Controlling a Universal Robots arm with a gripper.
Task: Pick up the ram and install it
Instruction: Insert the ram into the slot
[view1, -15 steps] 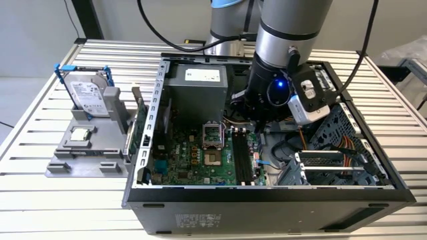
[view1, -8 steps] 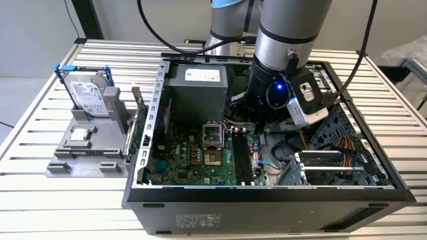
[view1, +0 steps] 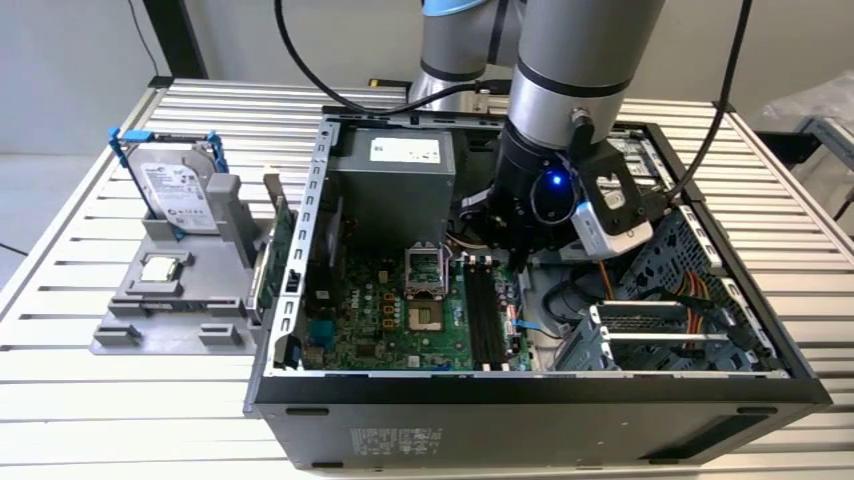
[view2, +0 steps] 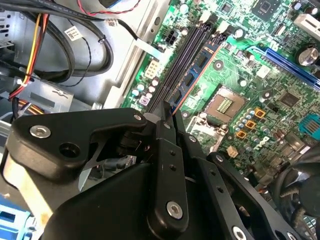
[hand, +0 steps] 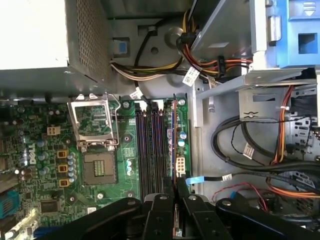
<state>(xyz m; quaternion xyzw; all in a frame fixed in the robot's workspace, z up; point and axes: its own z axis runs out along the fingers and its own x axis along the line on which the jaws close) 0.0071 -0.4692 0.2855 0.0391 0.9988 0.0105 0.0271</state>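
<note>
Presently, arm: the gripper (view1: 514, 240) is lowered inside the open computer case (view1: 534, 390), above the memory slots beside the processor socket.
Fingers: in both wrist views the black fingers (hand: 167, 210) are drawn close together on a thin board edge; the grip looks narrow and closed on it.
Ram, first wrist view: the ram (hand: 174, 135) is held on edge above the slots, a thin stick with a reddish-brown edge running from the fingers toward the white slot latches.
Ram, second wrist view: the same stick (view2: 197, 75) runs from between the fingers toward the white latches; it is not seated in a slot.
Slots: the memory slots (hand: 150, 145) below the ram are dark and bare.
Exterior view only: a grey fixture (view1: 174, 300) sits on the slatted bench (view1: 80, 250), at the exterior view's left of the case, carrying the hard drive (view1: 176, 190) upright in its blue frame and the processor chip (view1: 162, 268) lying flat.
Exterior view, ram: hidden behind the arm.
Wrist views only: the processor socket (hand: 97, 165) lies open, and cable bundles (hand: 260, 150) lie beside the motherboard (view2: 260, 85).
</note>
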